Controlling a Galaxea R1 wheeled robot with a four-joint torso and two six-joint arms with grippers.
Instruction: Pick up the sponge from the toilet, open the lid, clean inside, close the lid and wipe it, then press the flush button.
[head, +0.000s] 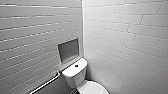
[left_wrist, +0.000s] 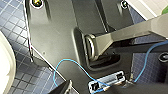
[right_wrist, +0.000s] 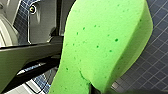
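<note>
The white toilet (head: 75, 73) stands in the corner of the room, low in the head view. Its tank faces me, and the lid (head: 93, 88) lies shut over the bowl. The small dark flush button (head: 76, 66) sits in the middle of the tank top. In the right wrist view the bright green sponge (right_wrist: 105, 42) looms large. My right gripper (right_wrist: 92, 88) is shut on its pinched lower end and holds it above the floor. My left gripper is open with nothing in it.
White brick-tiled walls (head: 125, 37) meet in a corner behind the tank. A recessed grey niche (head: 68, 50) and a slanting metal grab bar (head: 47, 83) are on the left wall. Dark blue mosaic floor (left_wrist: 17, 37) lies below both wrists, with a white curved edge (left_wrist: 5, 65) beside the left one.
</note>
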